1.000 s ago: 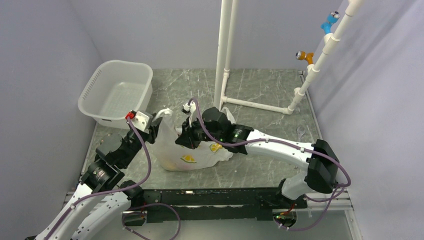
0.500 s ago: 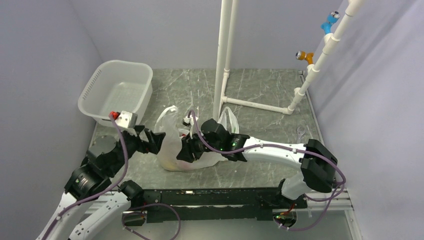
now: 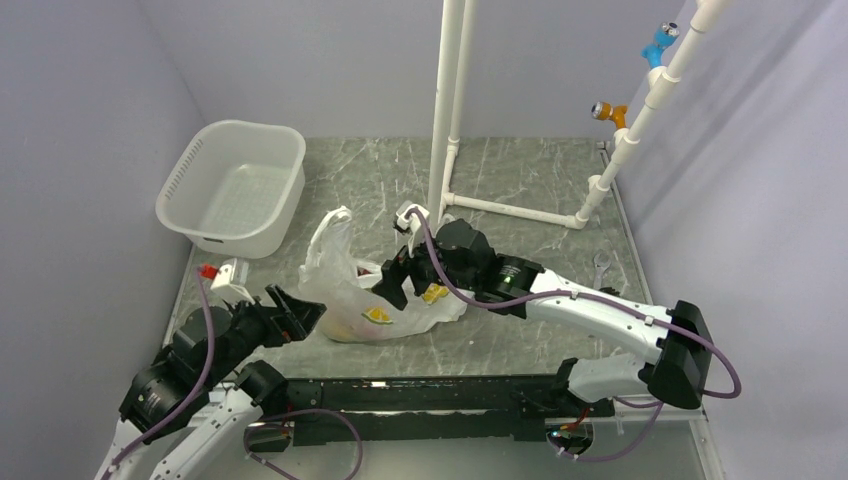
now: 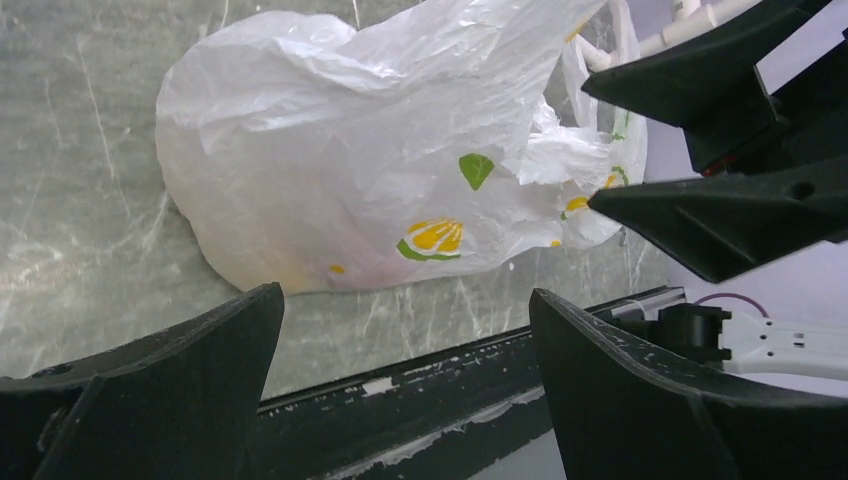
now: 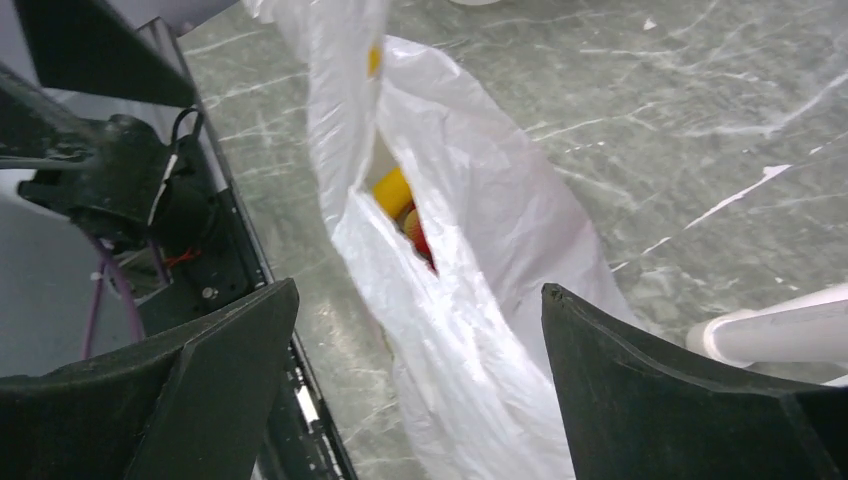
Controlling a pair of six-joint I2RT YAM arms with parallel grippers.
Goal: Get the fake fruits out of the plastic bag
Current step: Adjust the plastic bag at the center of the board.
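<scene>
Crinkly translucent white citrus-print plastic bag (image 3: 348, 303): left gripper (image 3: 299, 309) just beside it, right gripper (image 3: 391, 287) at its mouth, both spread wide. Smooth yellow banana (image 5: 392, 190), red fruit (image 5: 422, 243) inside bag.

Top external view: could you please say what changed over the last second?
The left gripper withdrew toward the near edge, off the white citrus-printed plastic bag, open. The right gripper backed rightward out of its mouth, open. Bag, yellow and red fake fruits inside and white perforated tub stayed.

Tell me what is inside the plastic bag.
Through the opening of the plastic bag, the right wrist view shows a yellow fruit and a bit of a red fruit. The bag's folds cover anything else inside.
</scene>
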